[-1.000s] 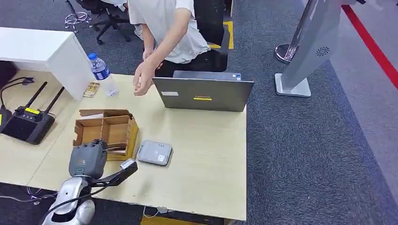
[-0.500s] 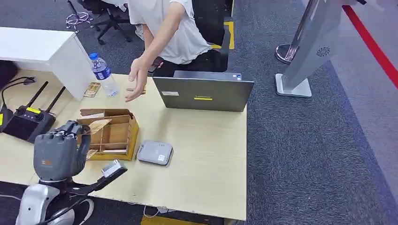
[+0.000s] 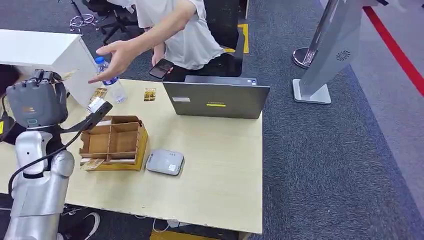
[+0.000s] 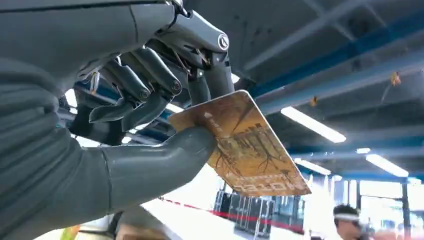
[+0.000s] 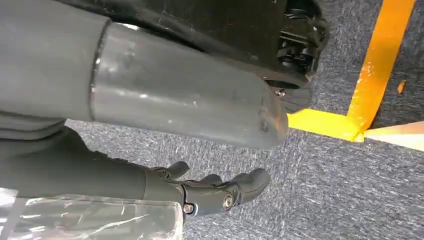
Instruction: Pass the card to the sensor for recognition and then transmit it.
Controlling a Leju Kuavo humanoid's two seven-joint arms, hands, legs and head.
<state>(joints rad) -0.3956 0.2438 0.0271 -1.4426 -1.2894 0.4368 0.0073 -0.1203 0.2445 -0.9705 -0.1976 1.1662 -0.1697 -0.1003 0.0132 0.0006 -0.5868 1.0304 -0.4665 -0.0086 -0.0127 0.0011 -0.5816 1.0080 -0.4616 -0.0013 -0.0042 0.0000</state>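
Note:
My left hand (image 3: 37,102) is raised high over the table's left side, with a brown patterned card (image 3: 65,76) sticking out of its top. In the left wrist view the thumb and fingers (image 4: 150,125) pinch that card (image 4: 245,145) by one end. A person's open hand (image 3: 117,57) reaches towards the card from the far side and stays apart from it. The grey flat sensor (image 3: 165,162) lies on the table beside the cardboard box (image 3: 115,142). My right hand (image 5: 215,192) hangs over the carpet, fingers apart and holding nothing.
A laptop (image 3: 217,100) stands at the table's far edge, with a loose card (image 3: 149,94) to its left. A water bottle (image 3: 107,75) and another card (image 3: 97,95) are near the white cabinet (image 3: 45,52). One more card (image 3: 92,164) lies at the box's front.
My left hand has risen from beside the box to high on the left, carrying the card. The person's hand moved up and left towards it, leaving a card on the table.

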